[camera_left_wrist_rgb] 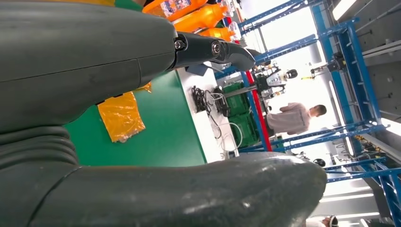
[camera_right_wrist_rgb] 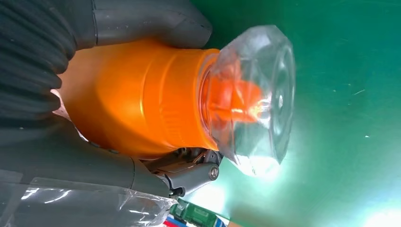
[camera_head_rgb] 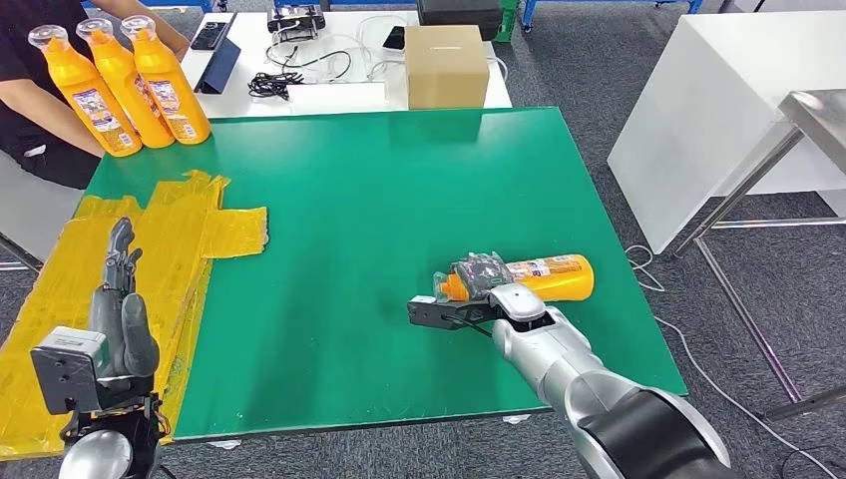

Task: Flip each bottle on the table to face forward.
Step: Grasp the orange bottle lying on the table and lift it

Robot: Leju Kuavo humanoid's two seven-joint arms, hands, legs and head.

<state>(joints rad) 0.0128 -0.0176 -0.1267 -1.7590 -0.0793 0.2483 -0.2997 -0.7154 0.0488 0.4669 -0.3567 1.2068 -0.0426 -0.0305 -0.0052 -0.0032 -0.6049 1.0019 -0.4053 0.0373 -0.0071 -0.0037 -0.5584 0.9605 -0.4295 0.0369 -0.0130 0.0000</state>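
We see one orange bottle (camera_head_rgb: 544, 277) lying on its side on the green table (camera_head_rgb: 399, 200), our right hand (camera_head_rgb: 486, 289) wrapped around its neck. Three more bottles (camera_head_rgb: 125, 85) stand at the far left corner beside a person (camera_head_rgb: 30, 110), with a cardboard box (camera_head_rgb: 446, 66) behind. Our left hand (camera_head_rgb: 118, 319) hovers with fingers straight and holds nothing, over yellow tape (camera_head_rgb: 150, 249).

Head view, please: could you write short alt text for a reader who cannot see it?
The robot's right hand grips a lying orange plastic bottle with a clear cap near its neck on the green table. Three more orange bottles stand at the far left corner by a person; the left hand hovers over yellow tape.
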